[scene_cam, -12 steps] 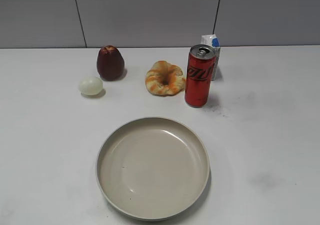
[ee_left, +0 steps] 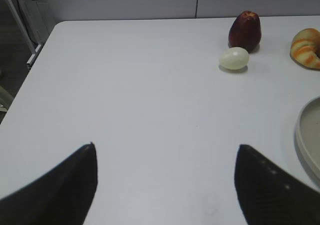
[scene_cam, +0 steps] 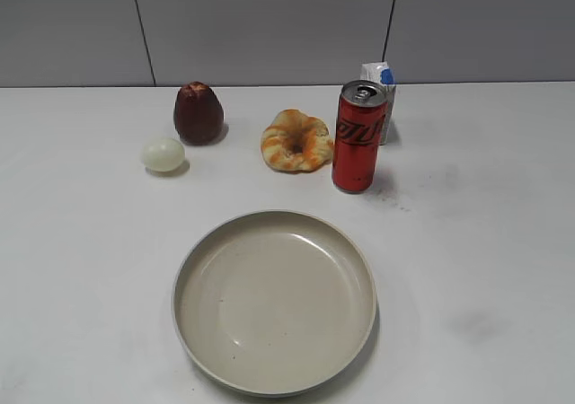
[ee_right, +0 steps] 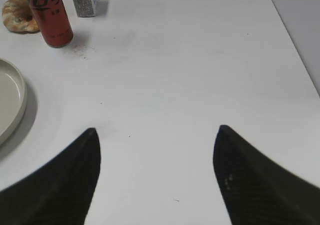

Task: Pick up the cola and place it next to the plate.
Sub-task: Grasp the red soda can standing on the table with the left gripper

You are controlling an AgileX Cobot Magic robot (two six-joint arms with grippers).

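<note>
The cola (scene_cam: 358, 137) is a tall slim red can with black lettering and stands upright behind the plate, at its right. It also shows at the top left of the right wrist view (ee_right: 49, 15). The plate (scene_cam: 274, 377) is a large round beige dish at the front middle; its rim shows in the left wrist view (ee_left: 306, 135) and in the right wrist view (ee_right: 17, 102). My left gripper (ee_left: 166, 147) is open and empty over bare table. My right gripper (ee_right: 156, 131) is open and empty, well short of the cola. Neither gripper shows in the exterior view.
A white-and-blue milk carton (scene_cam: 380, 90) stands just behind the cola. A bread ring (scene_cam: 296, 141) lies to the cola's left. A dark red apple (scene_cam: 198, 113) and a pale egg (scene_cam: 163, 154) lie further left. The white table (scene_cam: 485, 242) ends at a grey wall.
</note>
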